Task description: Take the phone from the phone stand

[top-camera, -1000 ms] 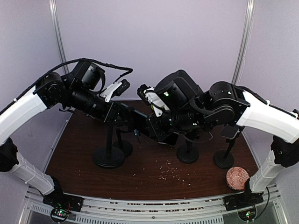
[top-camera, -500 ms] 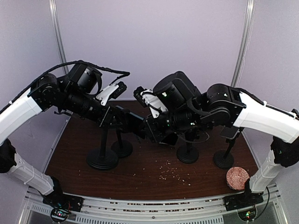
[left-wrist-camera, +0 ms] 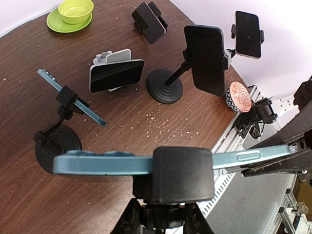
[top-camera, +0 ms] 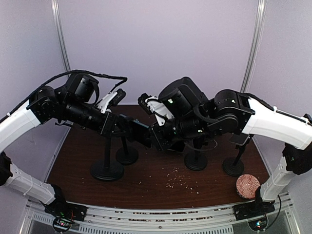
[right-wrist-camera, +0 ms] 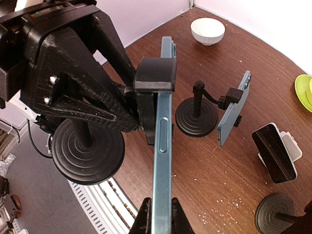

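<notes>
— Both sets of jaws are clenched, as far as I can read them. The right gripper (right-wrist-camera: pixel 161 214) pinches the near end of the phone (right-wrist-camera: pixel 162 146), one finger on each face. The left gripper (left-wrist-camera: pixel 163 222) is closed around the phone stand (top-camera: pixel 107 151) just below its clamp (left-wrist-camera: pixel 181 173).

— And the phone itself?

— Seated in the clamp, edge-on in both wrist views and held at about its middle. No gap shows between the clamp and the blue edge.

— So what differs from a second ago?

— From above, both wrists have slid together toward 9 o'clock, and the left arm has settled a little lower. The base (top-camera: pixel 106 170) has shifted with them, from nearer the middle of the table (top-camera: pixel 161 192) out toward 8 o'clock. Neither grip has changed.

— Together? Then nothing has parted.

— That is my reading. Phone and stand travel as one piece, so the removal itself is not done. I judge this to be repositioning, or a first tug that drags the stand along.

— What does it need?

— Opposing motion: the left holds the stand fixed while the right draws the phone out of the clamp. The risk is that the clamp's bite outlasts a pinch on a slick end, with the neighbouring stands (top-camera: pixel 196 161) close by toward 3 o'clock.
</notes>
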{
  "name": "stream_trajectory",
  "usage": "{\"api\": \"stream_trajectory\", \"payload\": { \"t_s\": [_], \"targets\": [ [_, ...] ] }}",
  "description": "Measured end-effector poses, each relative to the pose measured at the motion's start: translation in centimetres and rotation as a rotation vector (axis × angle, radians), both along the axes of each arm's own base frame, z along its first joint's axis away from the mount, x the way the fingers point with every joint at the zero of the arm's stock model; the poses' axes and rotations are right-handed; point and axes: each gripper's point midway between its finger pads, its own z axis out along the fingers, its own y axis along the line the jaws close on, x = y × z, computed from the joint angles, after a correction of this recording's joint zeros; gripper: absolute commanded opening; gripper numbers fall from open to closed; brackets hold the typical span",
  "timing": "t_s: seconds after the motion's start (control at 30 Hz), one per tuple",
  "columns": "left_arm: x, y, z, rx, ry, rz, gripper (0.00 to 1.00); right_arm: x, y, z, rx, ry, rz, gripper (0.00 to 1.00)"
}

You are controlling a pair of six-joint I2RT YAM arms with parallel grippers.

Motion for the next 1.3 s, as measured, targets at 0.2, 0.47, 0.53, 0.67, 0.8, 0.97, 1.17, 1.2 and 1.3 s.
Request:
{"api": "stream_trajectory", "payload": {
  "t_s": [0.2,0.47,0.53,0.67,0.8,0.97,1.17,1.2,1.3],
  "targets": [
    [0.01,0.00,-0.13,-0.003,0.003,0.000,0.00,-0.01,-0.02,-0.04,-0.001,0.001,0.000,0.00],
    [-0.06,0.26,-0.16,0.027,-0.030,-0.032,0.00,-0.12,0.09,-0.07,0.000,0.003,0.008,0.00],
    [-0.05,0.28,-0.13,0.030,-0.036,-0.037,0.00,-0.11,0.12,-0.03,0.001,0.003,0.008,0.00],
    [-0.05,0.29,-0.13,0.033,-0.043,-0.043,0.00,-0.12,0.13,-0.04,0.001,0.003,0.009,0.00],
    [-0.03,0.30,-0.14,0.035,-0.045,-0.044,0.00,-0.12,0.13,-0.04,0.001,0.003,0.009,0.00],
    [-0.03,0.22,-0.07,0.022,-0.028,-0.032,0.00,-0.07,0.12,-0.05,0.001,0.002,0.006,0.00],
    [0.09,0.20,-0.37,-0.027,0.021,0.000,0.00,0.03,0.03,-0.15,-0.004,0.000,-0.001,0.00],
    [0.12,0.26,-0.40,-0.041,0.031,0.007,0.00,0.03,0.03,-0.15,-0.004,0.000,-0.001,0.00],
    [0.19,0.55,-0.42,-0.073,0.051,0.025,0.00,0.02,0.05,-0.13,-0.003,0.001,-0.001,0.00]
  ]
}}
